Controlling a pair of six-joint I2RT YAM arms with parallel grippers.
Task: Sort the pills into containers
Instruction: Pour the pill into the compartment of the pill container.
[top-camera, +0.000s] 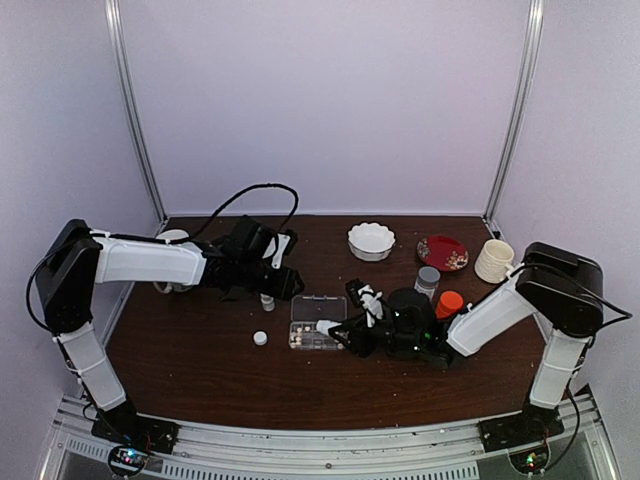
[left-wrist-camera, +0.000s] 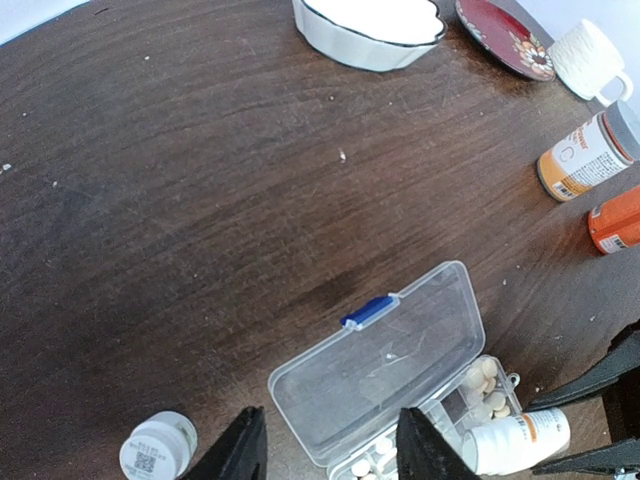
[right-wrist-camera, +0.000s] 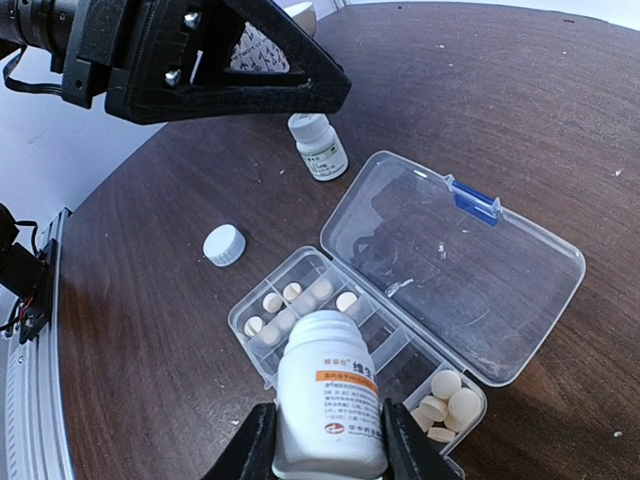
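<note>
Pills lay in the compartments of the open organizer box at mid-table. You worked between pale walls on a dark wooden table; your right gripper pinched a white bottle over the box, your left gripper hung spread, empty.

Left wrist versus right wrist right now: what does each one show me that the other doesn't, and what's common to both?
Only the left wrist: the white bowl, red plate, mug, orange-labelled bottle and orange bottle on the far side.
Only the right wrist: the loose white cap lying apart from the organizer box.
Both: the box with its lid open, pills in its compartments, the small standing bottle, and the white bottle gripped by the right end effector at the box.
</note>
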